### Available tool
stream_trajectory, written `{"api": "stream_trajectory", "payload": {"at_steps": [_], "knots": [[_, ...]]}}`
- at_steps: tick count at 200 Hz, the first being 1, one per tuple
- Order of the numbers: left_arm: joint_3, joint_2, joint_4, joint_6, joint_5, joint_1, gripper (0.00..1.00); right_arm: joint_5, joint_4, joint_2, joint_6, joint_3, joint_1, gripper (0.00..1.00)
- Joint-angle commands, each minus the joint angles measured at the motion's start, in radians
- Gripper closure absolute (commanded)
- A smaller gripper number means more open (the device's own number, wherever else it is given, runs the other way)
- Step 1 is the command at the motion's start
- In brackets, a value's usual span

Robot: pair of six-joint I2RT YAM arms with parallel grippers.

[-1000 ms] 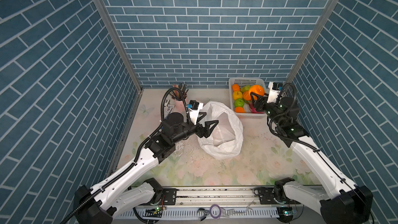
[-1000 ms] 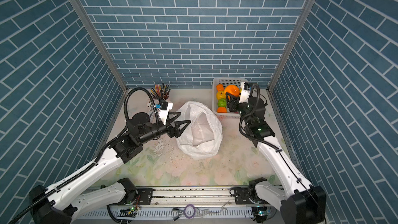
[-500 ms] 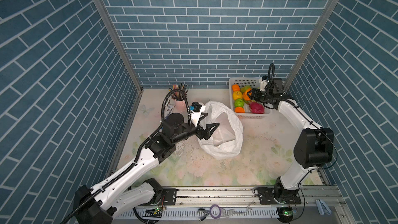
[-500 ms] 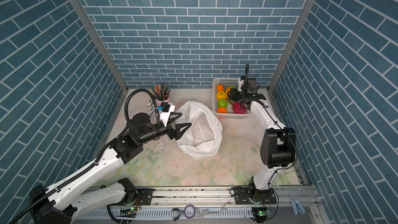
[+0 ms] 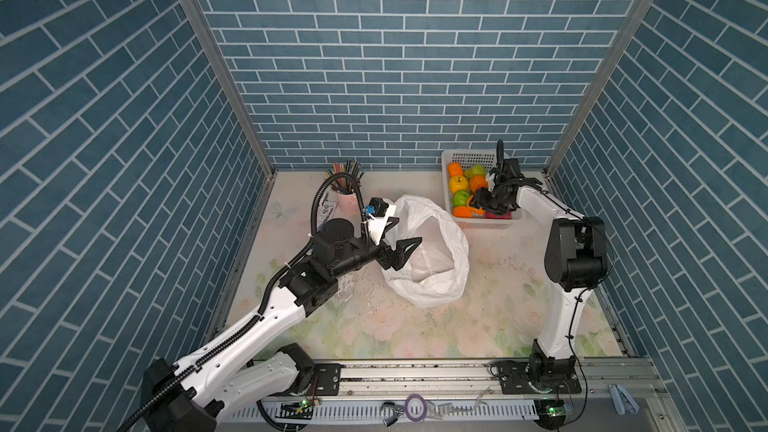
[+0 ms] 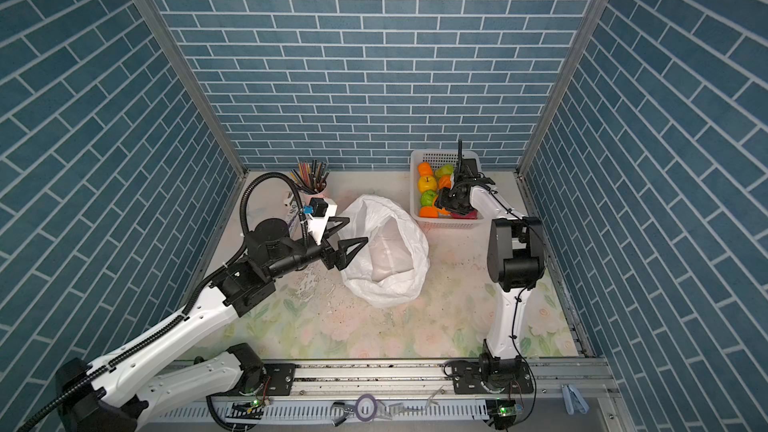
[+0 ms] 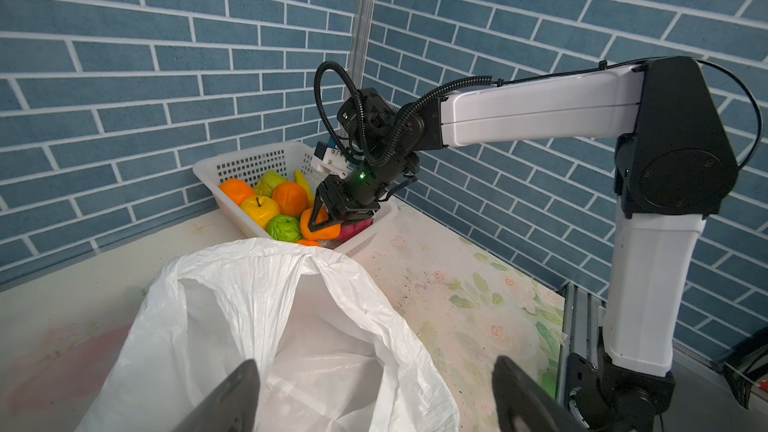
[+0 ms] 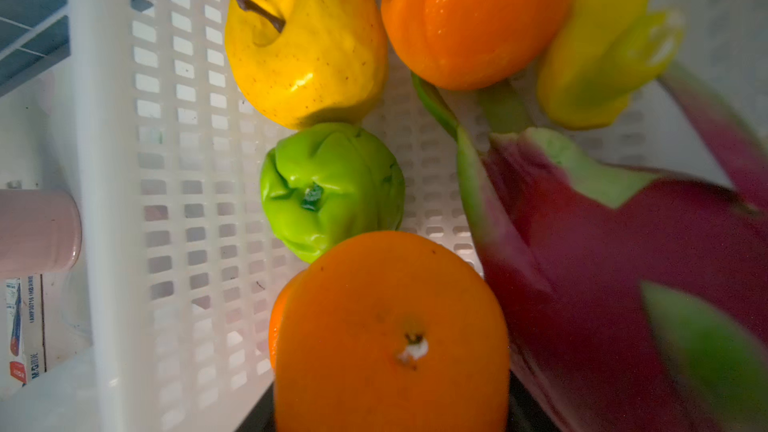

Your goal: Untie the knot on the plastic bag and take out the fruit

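Observation:
The white plastic bag (image 5: 432, 259) (image 6: 386, 259) (image 7: 249, 326) lies slumped mid-table with its mouth gaping; no knot is in view. My left gripper (image 5: 409, 230) (image 6: 357, 228) (image 7: 374, 371) is open at the bag's mouth, both fingers above the rim, gripping nothing. My right gripper (image 5: 478, 199) (image 7: 322, 218) is shut on an orange (image 8: 390, 334) (image 7: 316, 226) low in the near end of the white basket (image 5: 469, 155) (image 8: 112, 160). In the basket lie a yellow apple (image 8: 303, 39), a green fruit (image 8: 332, 189), another orange (image 8: 469, 14) and a pink dragon fruit (image 8: 623, 263).
A pink cup of pencils (image 5: 347, 197) (image 6: 311, 184) and a small box (image 5: 326, 211) stand at the back left, behind my left wrist. Brick walls close in on three sides. The arms' base rail (image 5: 415, 371) runs along the front edge.
My right arm has swung its elbow forward and brought the orange down into the near end of the basket. The left gripper has stayed open at the bag's mouth, hardly moving.

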Motion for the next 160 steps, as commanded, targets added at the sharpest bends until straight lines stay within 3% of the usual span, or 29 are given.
{"api": "stream_trajectory", "payload": {"at_steps": [1,42,107,134,160], "knots": [[-0.01,-0.015,0.003,0.01,-0.029,0.0,0.12,0.003,-0.042,0.019,-0.013,-0.001,-0.001,0.37],[-0.007,-0.024,-0.001,0.001,-0.077,0.0,0.12,0.018,-0.031,-0.057,-0.007,-0.005,-0.002,0.19],[-0.024,-0.065,-0.017,-0.008,-0.219,0.0,0.12,0.109,0.011,-0.299,-0.003,-0.079,-0.002,0.16],[-0.053,-0.101,-0.024,-0.007,-0.353,0.001,0.12,0.21,0.124,-0.481,0.02,-0.232,-0.004,0.16],[-0.113,-0.154,-0.028,-0.008,-0.554,0.012,0.12,0.382,0.371,-0.75,0.022,-0.535,-0.014,0.15]]}}
